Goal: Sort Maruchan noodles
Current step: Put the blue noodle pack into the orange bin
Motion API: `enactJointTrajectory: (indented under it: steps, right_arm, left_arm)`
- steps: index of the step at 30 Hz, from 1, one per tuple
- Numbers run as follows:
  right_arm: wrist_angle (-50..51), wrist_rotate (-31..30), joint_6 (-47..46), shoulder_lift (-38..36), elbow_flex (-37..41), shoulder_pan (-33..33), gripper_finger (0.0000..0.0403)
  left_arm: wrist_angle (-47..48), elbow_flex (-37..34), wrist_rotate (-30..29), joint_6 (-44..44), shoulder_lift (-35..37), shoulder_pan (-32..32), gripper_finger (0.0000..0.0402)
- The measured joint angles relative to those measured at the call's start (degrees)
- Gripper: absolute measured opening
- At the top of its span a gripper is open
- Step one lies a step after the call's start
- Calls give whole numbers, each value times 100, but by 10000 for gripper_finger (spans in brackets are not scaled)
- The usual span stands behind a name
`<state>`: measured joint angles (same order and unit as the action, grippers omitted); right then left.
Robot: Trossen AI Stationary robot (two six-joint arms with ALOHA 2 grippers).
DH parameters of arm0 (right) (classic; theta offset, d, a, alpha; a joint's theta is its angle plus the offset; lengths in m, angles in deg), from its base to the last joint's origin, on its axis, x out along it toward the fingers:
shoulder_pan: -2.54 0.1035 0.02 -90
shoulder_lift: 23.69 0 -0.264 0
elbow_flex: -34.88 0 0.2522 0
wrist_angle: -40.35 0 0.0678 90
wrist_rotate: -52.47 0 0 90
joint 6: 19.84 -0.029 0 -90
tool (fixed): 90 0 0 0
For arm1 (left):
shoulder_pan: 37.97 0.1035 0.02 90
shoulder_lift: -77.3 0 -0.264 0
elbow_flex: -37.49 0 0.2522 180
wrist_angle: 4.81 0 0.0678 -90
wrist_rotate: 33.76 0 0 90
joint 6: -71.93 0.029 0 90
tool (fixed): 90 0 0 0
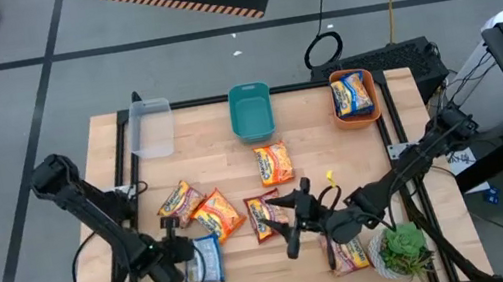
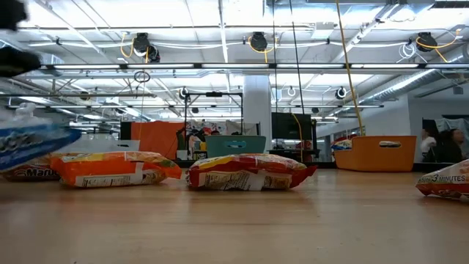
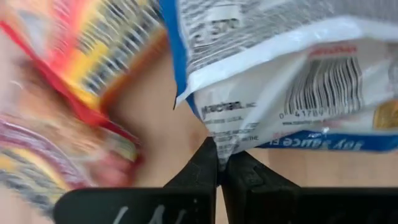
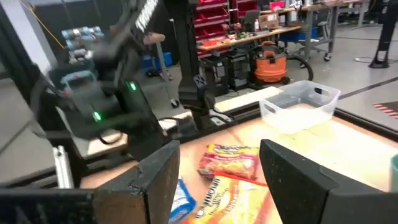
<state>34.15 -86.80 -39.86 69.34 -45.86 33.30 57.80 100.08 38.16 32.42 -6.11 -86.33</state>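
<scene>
Now: Left Pincer Nips the Blue-White Packet

At the table's near-left edge, the left gripper (image 3: 219, 163) has its two dark, wedge-shaped fingers pressed together on a thin fold of the blue-white noodle packet (image 3: 298, 81), a glossy, crinkled plastic wrapper printed with a barcode and small text. From above, that packet (image 1: 207, 259) hangs from the gripper over the pale wooden table (image 1: 209, 127), whose boards show a smooth grain.

The right gripper (image 1: 297, 225) hovers over the middle of the table with its blunt fingers spread and nothing between them, above a red packet (image 1: 263, 215). Flat, puffy orange packets (image 1: 218, 214) lie near the left arm, and one more (image 1: 273, 163) rests toward the far side.

Along the far edge stand three rectangular bins: a clear plastic bin (image 1: 150, 127), a teal bin (image 1: 251, 111) and an orange bin (image 1: 354, 96) with a packet inside.
</scene>
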Motion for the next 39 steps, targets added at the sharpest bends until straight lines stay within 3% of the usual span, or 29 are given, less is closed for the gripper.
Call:
enactJointTrajectory:
  steps: [7, 15, 24, 32, 39]
  right_arm:
    - [-126, 13, 716, 0, 2, -39, 215]
    - [-355, 7, 1215, -266, 2, -55, 215]
    - [-215, 22, 1236, -350, 2, -54, 215]
    - [849, 16, 1010, -348, 2, -371, 215]
    - [1898, 1407, 786, -524, 2, -699, 215]
  left_arm:
    - [-54, 928, -483, 1013, 300, 447, 6]
    - [-87, 1782, -1235, 2827, 327, 618, 6]
    - [-69, 1968, -1779, 3853, 327, 659, 6]
    - [-58, 1968, -2526, 4451, 327, 691, 6]
    - [-68, 1970, -2874, 5080, 327, 836, 6]
